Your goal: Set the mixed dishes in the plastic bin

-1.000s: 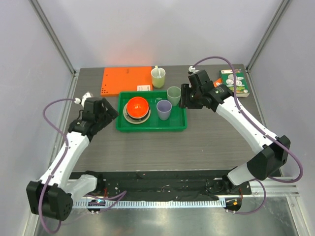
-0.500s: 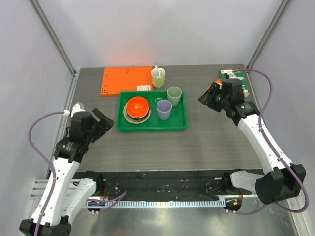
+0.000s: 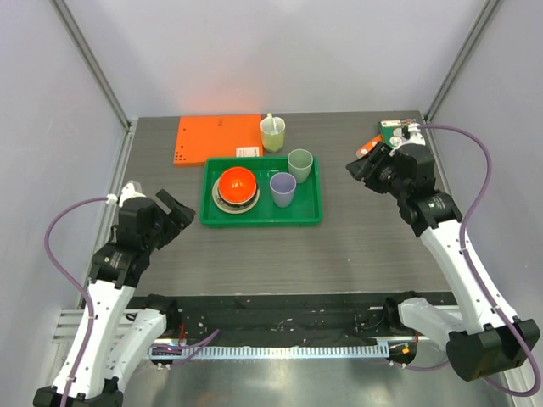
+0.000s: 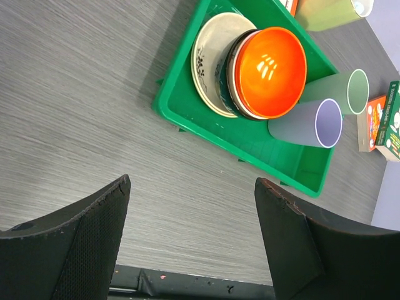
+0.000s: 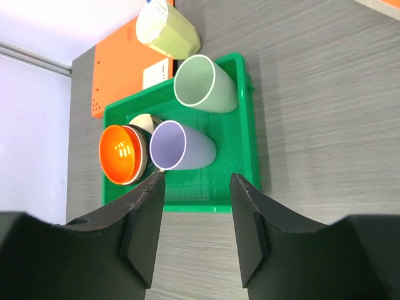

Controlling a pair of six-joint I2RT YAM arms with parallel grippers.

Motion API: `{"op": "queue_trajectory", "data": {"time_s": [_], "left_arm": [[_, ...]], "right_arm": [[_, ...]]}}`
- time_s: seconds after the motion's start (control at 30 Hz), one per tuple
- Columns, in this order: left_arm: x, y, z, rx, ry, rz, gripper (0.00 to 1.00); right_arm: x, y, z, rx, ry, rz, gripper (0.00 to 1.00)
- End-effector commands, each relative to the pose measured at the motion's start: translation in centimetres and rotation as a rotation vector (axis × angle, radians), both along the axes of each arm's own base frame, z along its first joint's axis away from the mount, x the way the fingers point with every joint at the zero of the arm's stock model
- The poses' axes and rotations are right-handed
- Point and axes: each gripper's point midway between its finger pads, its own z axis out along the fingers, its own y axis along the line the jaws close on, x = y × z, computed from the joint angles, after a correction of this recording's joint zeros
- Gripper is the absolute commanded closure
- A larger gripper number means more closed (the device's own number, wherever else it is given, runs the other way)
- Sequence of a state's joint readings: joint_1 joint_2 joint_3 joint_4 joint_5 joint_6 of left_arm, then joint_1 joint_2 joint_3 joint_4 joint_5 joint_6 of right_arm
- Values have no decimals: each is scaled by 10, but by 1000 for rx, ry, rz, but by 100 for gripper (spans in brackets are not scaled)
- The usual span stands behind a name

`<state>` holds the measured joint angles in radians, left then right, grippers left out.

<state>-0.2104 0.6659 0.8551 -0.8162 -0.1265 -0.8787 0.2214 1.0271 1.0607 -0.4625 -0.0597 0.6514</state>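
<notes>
The green plastic bin (image 3: 261, 222) sits mid-table. In it, the orange-red bowl (image 3: 237, 181) tops a stack on a cream plate (image 3: 238, 207); other bowls show only as rims beneath it. The lavender cup (image 3: 282, 188) and sage-green cup (image 3: 299, 164) stand upright in the bin's right half. My left gripper (image 3: 174, 212) is open and empty, left of the bin. My right gripper (image 3: 361, 170) is open and empty, right of it. The left wrist view shows the bin (image 4: 206, 128), bowl (image 4: 270, 70) and plate (image 4: 209, 62). The right wrist view shows both cups (image 5: 181, 147) (image 5: 206, 84).
A flat orange board (image 3: 218, 138) lies at the back left, with a yellow-green cup with a spoon (image 3: 272, 133) beside it. A green box (image 3: 403, 140) lies at the back right, behind my right gripper. A black strip runs along the near edge.
My right gripper has drawn back from the sage-green cup to the right of the bin. My left gripper has pulled back toward the near left. The dishes have not moved.
</notes>
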Motion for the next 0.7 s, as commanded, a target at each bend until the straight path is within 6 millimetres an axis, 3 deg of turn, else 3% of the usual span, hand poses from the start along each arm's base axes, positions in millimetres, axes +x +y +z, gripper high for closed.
{"op": "queue_trajectory", "data": {"time_s": [0.0,0.67], "left_arm": [[0,-2,12,-15,-30,-5,20],[5,-8,1,-18,-3,-35,18]], "right_arm": [[6,1,14,21,-65,-5,48],[9,4,20,33,-87,3,49]]}}
